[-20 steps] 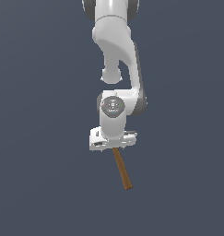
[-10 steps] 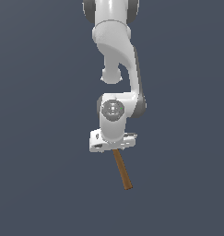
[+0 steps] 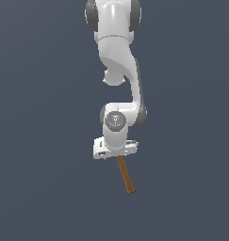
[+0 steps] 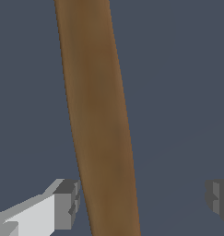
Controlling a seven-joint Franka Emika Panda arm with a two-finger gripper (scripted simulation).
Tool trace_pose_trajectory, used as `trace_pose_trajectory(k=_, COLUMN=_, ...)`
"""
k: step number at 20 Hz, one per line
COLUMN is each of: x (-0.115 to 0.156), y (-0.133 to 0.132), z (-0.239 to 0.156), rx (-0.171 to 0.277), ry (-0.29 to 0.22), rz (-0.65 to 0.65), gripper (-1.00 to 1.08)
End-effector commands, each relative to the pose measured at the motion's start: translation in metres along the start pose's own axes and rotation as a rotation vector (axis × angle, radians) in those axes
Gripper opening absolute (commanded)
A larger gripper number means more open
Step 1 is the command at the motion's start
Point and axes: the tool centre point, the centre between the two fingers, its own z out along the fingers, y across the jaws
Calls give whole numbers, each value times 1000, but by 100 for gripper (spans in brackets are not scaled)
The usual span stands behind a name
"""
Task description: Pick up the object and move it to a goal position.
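Item: hammer (image 3: 126, 175), handle lying between my fingers (image 4: 62, 205), head hidden under my wrist. Fingers: spread wide, one touching the handle, other well apart. Step: grasping. Next: close squarely, then lift toward goal.

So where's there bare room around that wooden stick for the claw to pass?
In the wrist view the gripper stands open. One finger sits right beside the hammer handle; the wide bare gap lies between the handle and the other finger. In the exterior view, plain surface surrounds the arm.
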Motion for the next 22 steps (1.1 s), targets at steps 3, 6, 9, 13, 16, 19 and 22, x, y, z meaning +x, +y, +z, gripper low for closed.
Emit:
trace_pose_trajectory(k=3, x=1, y=1, z=4, rx=0, ry=1, rz=0, gripper=100)
trace_pose_trajectory(k=6, x=1, y=1, z=4, rx=0, ry=1, rz=0, gripper=-100)
trace_pose_trajectory(k=9, x=1, y=1, z=4, rx=0, ry=1, rz=0, gripper=-100)
trace_pose_trajectory(k=13, x=1, y=1, z=4, rx=0, ry=1, rz=0, gripper=-100)
trace_pose_trajectory(k=16, x=2, y=0, z=3, rx=1, ry=0, rz=-3, gripper=-100)
trace_pose_trajectory(k=19, x=2, y=9, z=-4, rx=1, ry=0, rz=-3, gripper=-100)
trace_pose_trajectory(k=22, x=3, y=26, z=-16, rx=1, ry=0, rz=-3, gripper=-100)
